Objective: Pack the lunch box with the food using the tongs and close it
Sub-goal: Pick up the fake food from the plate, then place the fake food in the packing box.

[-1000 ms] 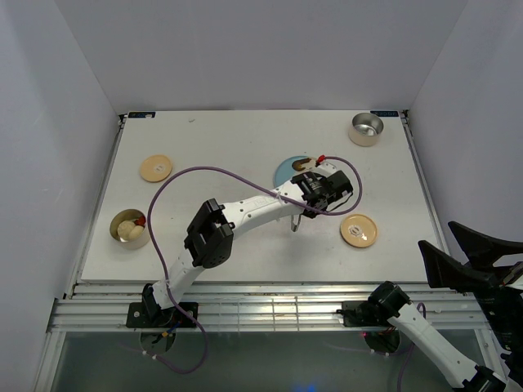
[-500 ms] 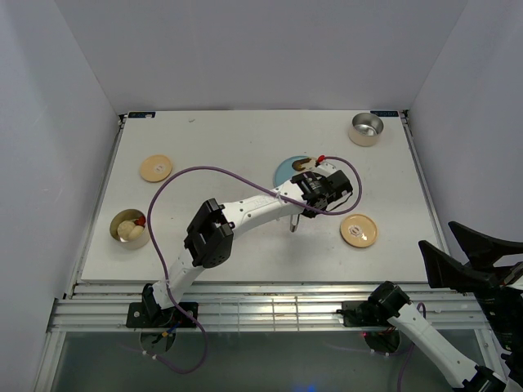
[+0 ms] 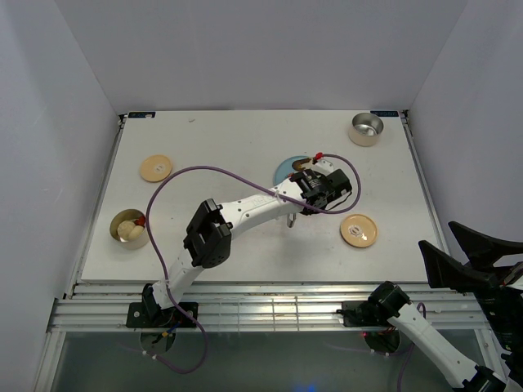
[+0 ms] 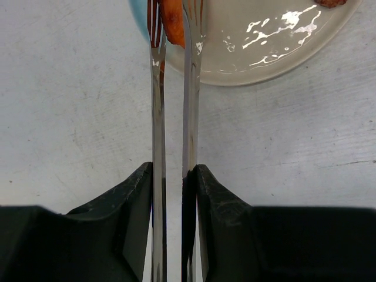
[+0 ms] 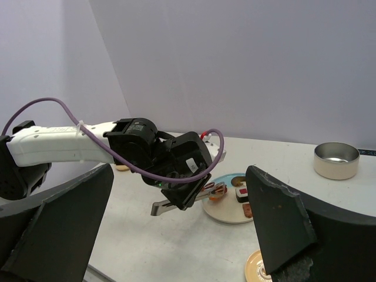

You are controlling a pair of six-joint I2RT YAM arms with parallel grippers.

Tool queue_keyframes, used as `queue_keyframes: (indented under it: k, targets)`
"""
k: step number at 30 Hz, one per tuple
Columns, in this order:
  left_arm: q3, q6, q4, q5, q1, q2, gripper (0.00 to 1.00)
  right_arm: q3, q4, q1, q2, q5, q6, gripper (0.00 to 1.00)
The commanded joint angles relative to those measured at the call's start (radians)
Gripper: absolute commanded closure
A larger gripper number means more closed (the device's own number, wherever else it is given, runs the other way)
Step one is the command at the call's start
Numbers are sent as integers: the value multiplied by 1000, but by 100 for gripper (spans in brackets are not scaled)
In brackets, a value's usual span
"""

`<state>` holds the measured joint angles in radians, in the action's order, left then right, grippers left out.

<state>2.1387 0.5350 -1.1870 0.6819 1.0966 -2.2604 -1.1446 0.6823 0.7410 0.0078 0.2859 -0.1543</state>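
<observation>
Currently the right gripper [image 5: 176, 230] is parked at the near edge of the table [image 3: 245, 253], jaws wide apart and empty.

On the left side of the table, a round lunch box tin [image 3: 113, 231] already holds pale lumps. A tan lid [image 3: 358, 230] lies flat on the right side.

Beyond these, the left gripper [image 4: 174, 176] is clamped on the tongs [image 4: 157, 117], one finger pressed against the outside of each arm. The arms run forward from the fingers, nearly parallel and close together. The orange-red piece [image 4: 172, 23] sits between the tong tips, touching both arms, over the near rim of the blue-and-white plate [image 4: 264, 53]. The right wrist view suggests it is already clear of the plate surface, though this is not certain. A brown piece [image 5: 248, 209] remains on the plate.

Step in hand, as judged: pick-up of one food piece. The next move calls for a brief further squeeze on the tongs, then release near the plate.

At the far right corner stands a second steel tin [image 3: 365, 140].
</observation>
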Motion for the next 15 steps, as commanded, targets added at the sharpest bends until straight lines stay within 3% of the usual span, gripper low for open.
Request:
queue_keyframes:
  k: [1, 9, 15]
  targets:
    - [39, 11, -11, 80, -3, 108, 61, -18, -20, 3, -154, 7, 2, 1]
    - [35, 16, -65, 146, -47, 176, 64, -20, -17, 3, -157, 13, 9, 1]
    - [-45, 45, -114, 191, -147, 297, 64, -24, -10, 3, -160, 24, 18, 1]
